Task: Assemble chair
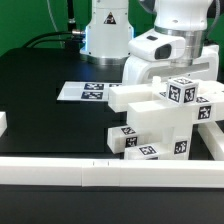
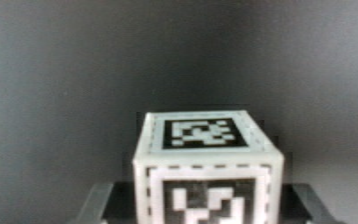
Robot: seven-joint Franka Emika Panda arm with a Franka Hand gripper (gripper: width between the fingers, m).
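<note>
The chair [image 1: 150,118] stands at the exterior view's right as a cluster of joined chunky white pieces with black-and-white tags. A square post [image 1: 181,91] sticks up at its top right. My gripper [image 1: 176,72] is down behind the chair, near the table. In the wrist view a separate white piece fills the middle, showing one tagged face toward the camera and another below it. My gripper [image 2: 206,205] straddles it, with a dark finger on each side. The jaws are closed on this piece.
The marker board [image 1: 84,91] lies flat on the black table behind the chair. A long white border rail [image 1: 60,168] runs along the front edge, and another short rail [image 1: 3,122] sits at the left. The robot base [image 1: 106,35] stands at the back.
</note>
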